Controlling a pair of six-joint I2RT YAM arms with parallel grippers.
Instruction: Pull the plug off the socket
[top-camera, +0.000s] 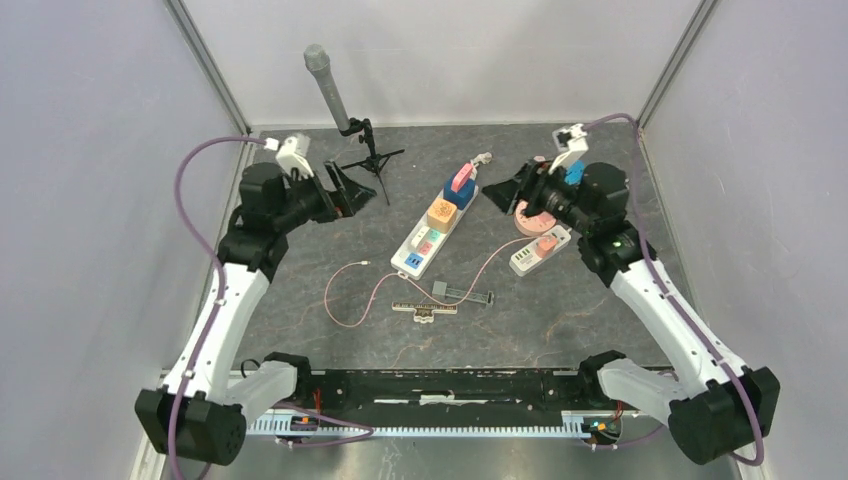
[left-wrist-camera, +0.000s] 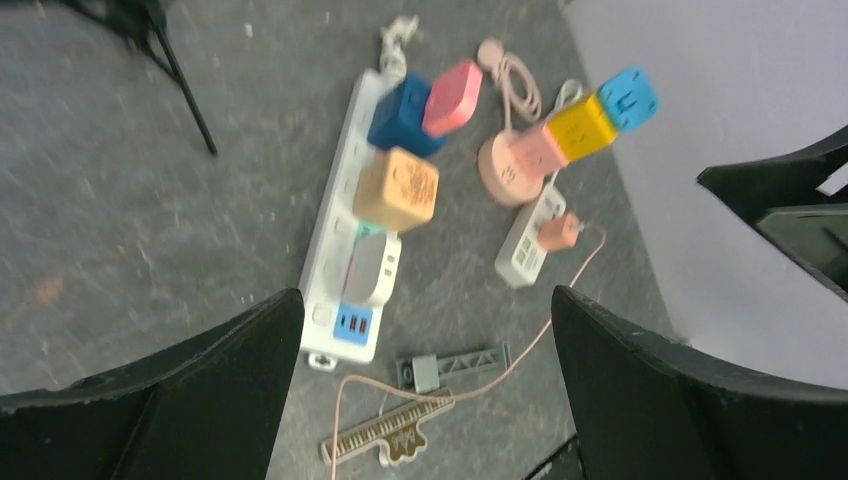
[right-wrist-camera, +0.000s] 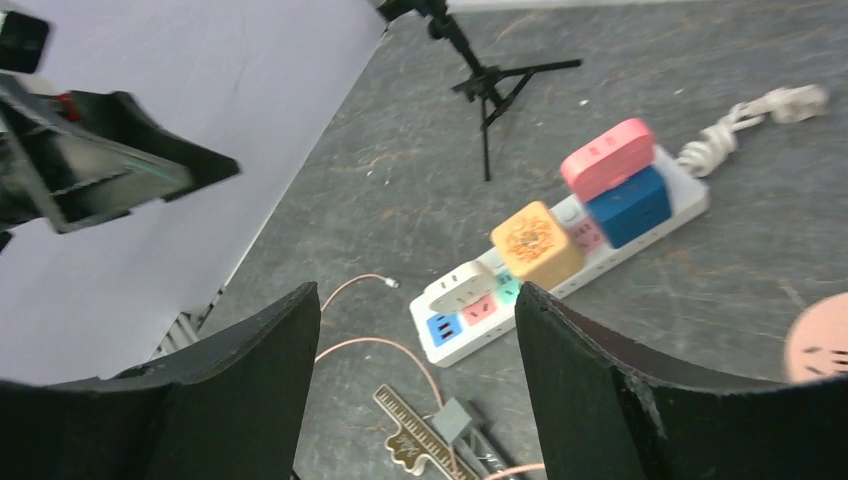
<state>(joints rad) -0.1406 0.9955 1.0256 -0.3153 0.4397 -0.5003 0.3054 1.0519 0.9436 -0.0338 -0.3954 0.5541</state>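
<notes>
**Grey table, strip slanting between two wide claws**

Dark speckled tabletop inside pale walls, with a long white power strip (top-camera: 428, 228) near the middle. Long axis slantwise: switch end toward the near left, knotted cord end toward the far right. Along it, from far to near: a pink plug (top-camera: 461, 178) stacked on a blue adapter (top-camera: 458, 193), then an orange cube (top-camera: 441, 213), then a low white plug (top-camera: 424, 241). No telling from the task alone which one to pull. Off to the right, a short strip (top-camera: 538, 251) carrying a salmon plug (top-camera: 546, 243), and a round pink socket (top-camera: 530, 215) partly hidden under the right arm.

Left claw (top-camera: 350, 190) spread wide and holding nothing, hovering left of the long strip, well apart from it, facing its long side. Right claw (top-camera: 503, 194) also wide and empty, hovering just right of the far end, near the pink plug and closer to the strip than the left claw.

Probably the right claw's reach for the far plugs, and the left's for the near end. Likely needs a straight pull away from the strip's face, with the other claw holding the strip down.
</notes>
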